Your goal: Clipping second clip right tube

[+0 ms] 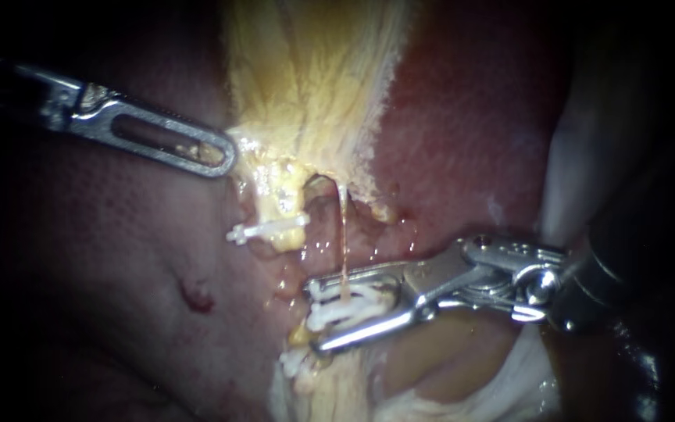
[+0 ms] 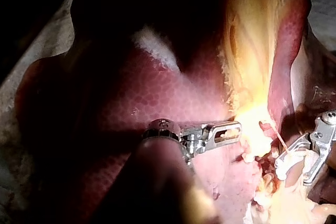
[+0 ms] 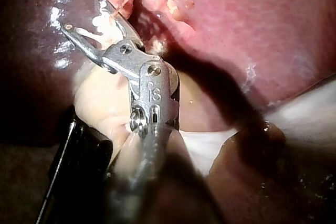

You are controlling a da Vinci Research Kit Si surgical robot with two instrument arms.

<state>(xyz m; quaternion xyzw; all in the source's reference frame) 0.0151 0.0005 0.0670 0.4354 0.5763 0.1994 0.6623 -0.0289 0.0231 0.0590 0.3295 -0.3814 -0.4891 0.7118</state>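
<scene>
Nearest, the right silver instrument (image 1: 314,314), pincer open around a white plastic clip (image 1: 353,305) that the thin tan right tube (image 1: 343,234) runs into; beyond, the left silver instrument (image 1: 226,152), pincer closed on yellow fatty tissue (image 1: 298,101)

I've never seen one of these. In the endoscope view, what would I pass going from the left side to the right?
First the left instrument → a white clip fastened on tissue → the right instrument, its jaws open around a loaded clip.
</scene>
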